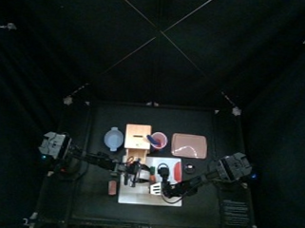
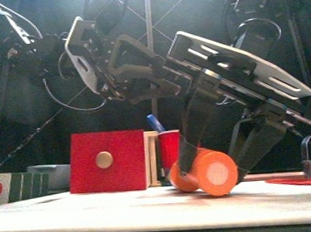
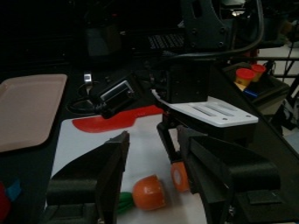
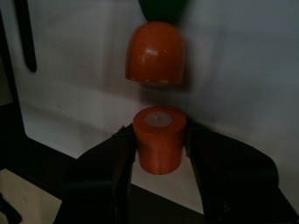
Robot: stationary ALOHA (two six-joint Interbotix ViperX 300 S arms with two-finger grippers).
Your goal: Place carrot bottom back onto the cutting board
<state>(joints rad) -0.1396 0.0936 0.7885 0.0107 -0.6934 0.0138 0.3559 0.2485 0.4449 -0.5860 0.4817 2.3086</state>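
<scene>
The carrot bottom point(image 4: 160, 144), a short orange cylinder, sits between the jaws of my right gripper point(image 4: 160, 131), which is shut on it at or just over the white cutting board point(image 4: 70, 79). It also shows in the front view point(image 2: 214, 171) and the left wrist view point(image 3: 181, 175). The carrot top point(image 4: 158, 52), orange with a green end, lies on the board just beyond it. My left gripper point(image 3: 152, 175) is open and empty, well above the board, with the carrot top point(image 3: 146, 192) in front of it.
A red box point(image 2: 108, 161) stands at the left in the front view. A pink tray point(image 1: 189, 144), a pale bowl point(image 1: 113, 138) and a tan block point(image 1: 137, 136) lie behind the cutting board point(image 1: 137, 193). A red flat piece point(image 3: 117, 122) lies on the board's far side.
</scene>
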